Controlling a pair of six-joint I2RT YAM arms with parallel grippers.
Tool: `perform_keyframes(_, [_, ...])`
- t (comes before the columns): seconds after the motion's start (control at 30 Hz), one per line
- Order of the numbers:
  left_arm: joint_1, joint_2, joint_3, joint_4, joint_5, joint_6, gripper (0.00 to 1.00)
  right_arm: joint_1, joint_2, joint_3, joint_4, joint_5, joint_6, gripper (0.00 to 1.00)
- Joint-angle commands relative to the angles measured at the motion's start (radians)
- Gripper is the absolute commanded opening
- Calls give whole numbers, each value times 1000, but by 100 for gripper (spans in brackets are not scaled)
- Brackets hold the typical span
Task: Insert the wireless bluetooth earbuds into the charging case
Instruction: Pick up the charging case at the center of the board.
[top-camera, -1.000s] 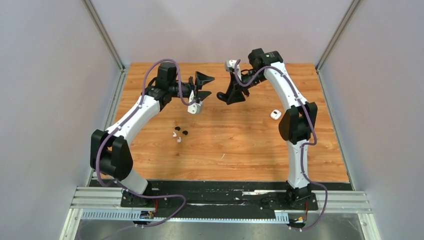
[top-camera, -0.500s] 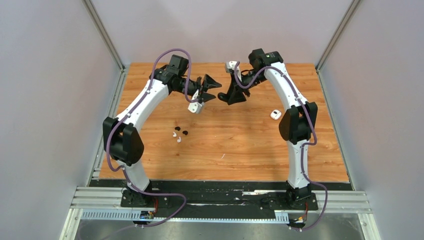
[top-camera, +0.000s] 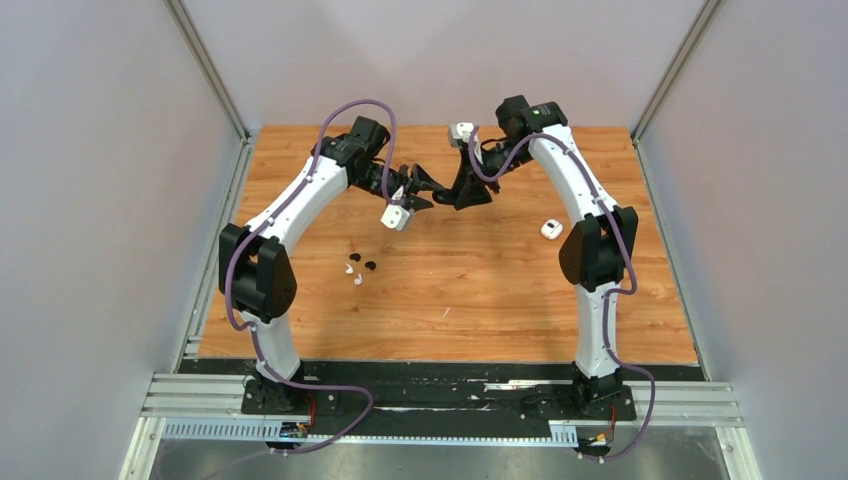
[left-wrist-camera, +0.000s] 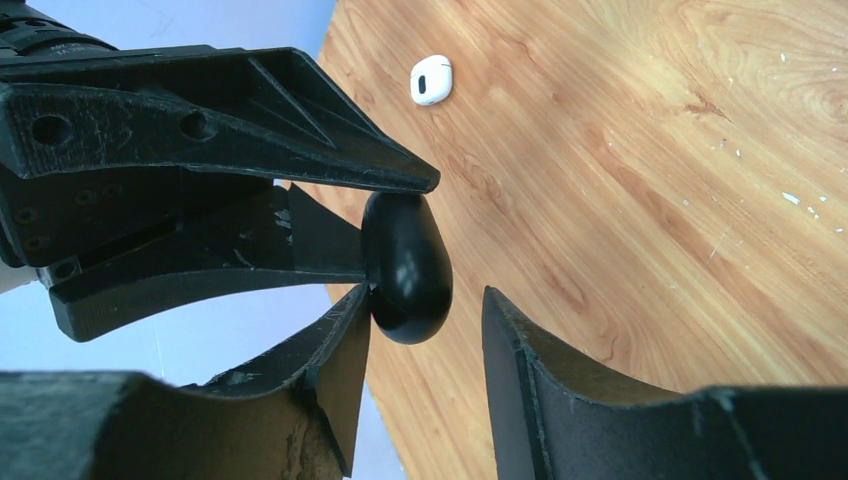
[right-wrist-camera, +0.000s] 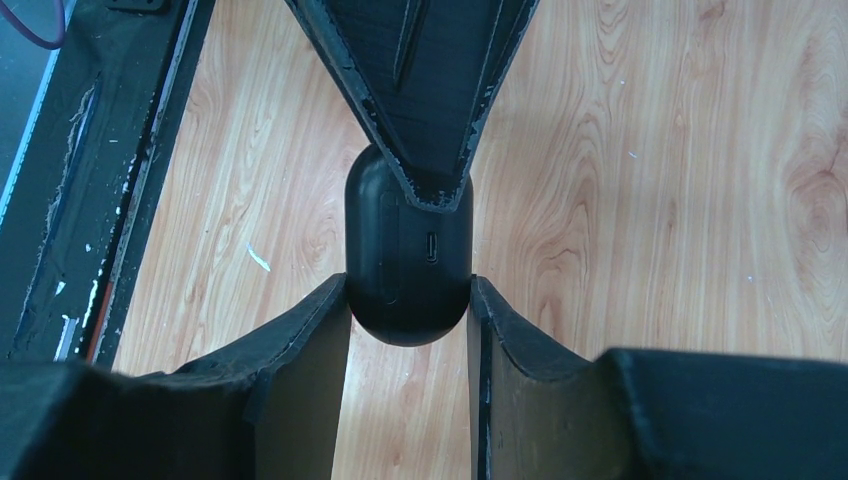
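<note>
My right gripper (top-camera: 464, 191) is shut on a closed black charging case (right-wrist-camera: 407, 250) and holds it above the table's far middle. My left gripper (top-camera: 426, 189) is open, facing it. In the left wrist view the black case (left-wrist-camera: 405, 265) sits at the tips of my left gripper (left-wrist-camera: 428, 300), close against one finger (left-wrist-camera: 335, 365) and apart from the other. Two black earbuds (top-camera: 361, 261) and two white earbuds (top-camera: 353, 275) lie together on the table, left of centre. A closed white charging case (top-camera: 550, 229) lies at the right.
The white case also shows in the left wrist view (left-wrist-camera: 431, 80). The wooden table (top-camera: 480, 290) is walled on three sides. A black rail (top-camera: 440, 375) runs along its near edge.
My left arm has swung right and brought its open jaws up to the black case. The right gripper has stayed put, holding the case.
</note>
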Motion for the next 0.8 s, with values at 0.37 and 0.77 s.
perform_keyframes(0.37, [-23, -55, -147, 341, 38, 186, 11, 17, -43, 0, 37, -45, 0, 11])
perform_keyframes(0.77, [-19, -200, -257, 709, -252, -1025, 0, -133, -218, -124, 473, -91, 507, 57])
